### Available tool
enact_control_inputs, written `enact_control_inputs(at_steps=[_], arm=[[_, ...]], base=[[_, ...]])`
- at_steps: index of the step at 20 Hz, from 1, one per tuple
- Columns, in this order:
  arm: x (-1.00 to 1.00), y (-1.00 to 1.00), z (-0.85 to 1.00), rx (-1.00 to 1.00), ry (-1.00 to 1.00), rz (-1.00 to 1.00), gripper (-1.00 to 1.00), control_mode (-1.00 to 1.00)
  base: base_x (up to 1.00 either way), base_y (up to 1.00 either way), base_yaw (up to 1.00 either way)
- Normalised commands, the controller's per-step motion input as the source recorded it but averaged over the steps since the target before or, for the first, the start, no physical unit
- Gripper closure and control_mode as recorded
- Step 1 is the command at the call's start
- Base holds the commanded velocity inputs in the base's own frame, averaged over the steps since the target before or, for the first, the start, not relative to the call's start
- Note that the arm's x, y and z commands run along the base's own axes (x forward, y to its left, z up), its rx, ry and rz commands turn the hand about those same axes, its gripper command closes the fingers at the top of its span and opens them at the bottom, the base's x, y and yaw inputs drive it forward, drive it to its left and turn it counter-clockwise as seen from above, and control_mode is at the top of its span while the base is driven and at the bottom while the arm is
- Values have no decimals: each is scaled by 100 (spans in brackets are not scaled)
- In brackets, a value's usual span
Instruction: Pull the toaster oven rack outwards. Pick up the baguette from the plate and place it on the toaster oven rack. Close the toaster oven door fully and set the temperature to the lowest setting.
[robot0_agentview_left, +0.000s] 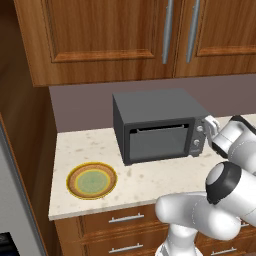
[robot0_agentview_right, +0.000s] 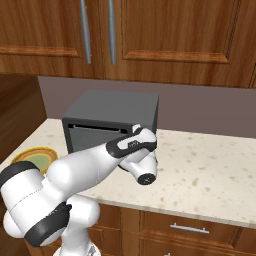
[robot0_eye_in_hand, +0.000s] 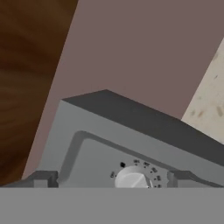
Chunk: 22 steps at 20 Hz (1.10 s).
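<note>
Boxy dark grey toaster oven (robot0_agentview_left: 152, 125), round orange-rimmed plate (robot0_agentview_left: 92, 180), speckled counter (robot0_agentview_left: 150, 180)

My arm reaches forward, elbow bent low, wrist rolled sideways; my claw (robot0_eye_in_hand: 111, 179) has both fingertips (robot0_eye_in_hand: 43, 178) spread wide, gripping nothing.

Dark grey toaster oven (robot0_agentview_left: 155, 125), orange-rimmed green-centred plate (robot0_agentview_left: 92, 180)

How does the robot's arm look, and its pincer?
The arm is glossy white, built of rounded tubular segments with dark grey or black bands and caps at the joints. The pincer has two small dark grey fingertips. No cables or markings are visible.
</note>
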Motion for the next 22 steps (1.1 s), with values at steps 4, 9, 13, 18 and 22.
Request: enact_control_inputs(at_steps=[4,9,13,18,22], arm=[[0,0,0,0,0,0,-100,-100],[0,0,0,0,0,0,-100,-100],[0,9,0,0,0,0,-100,-100],[-2,23,1,0,-1,0,-100,-100],[0,2,0,10,4,0,-100,-100]], base=[[0,0,0],[0,0,0],[0,0,0],[0,0,0],[0,0,0]])
